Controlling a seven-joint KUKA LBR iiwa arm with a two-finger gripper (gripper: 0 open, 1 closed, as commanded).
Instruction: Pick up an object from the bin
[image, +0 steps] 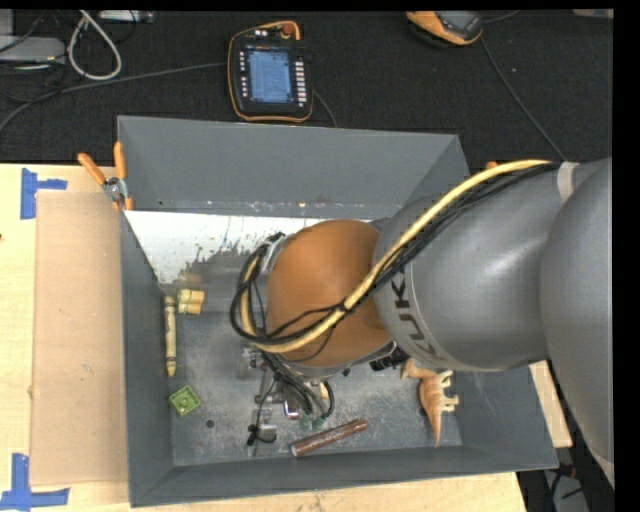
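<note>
Grey metal forms the bin, and its near wall runs along the bottom of the frame. Just inside that wall, at the lower middle of the floor, lies a brown rod, flat and tilted a little up to the right. Directly up and to the left of it the gripper hangs low over the bare floor, a dark tangle of metal and wire. Whether it is released or clenched I cannot tell, nor whether it has hold of anything. The rod's left end is the nearest thing to it, just beside it but not plainly touching.

At the lower right of the floor lies a tan toy animal with a long neck, close under the arm and well apart from the gripper. At the lower left sits a small green square block. Above it, along the left wall, an olive crayon lies lengthwise up the frame, and just right of its upper end rests a pale yellow block.

Over the middle of the bin bulges the rounded orange cover at the wrist, looped by a black cable and crossed by a yellow cable. The thick silver arm reaches in from the right and hides the floor beneath it.

Past the far wall — at the top centre of the frame — an orange-edged pendant with a blue screen lies on black cloth.
</note>
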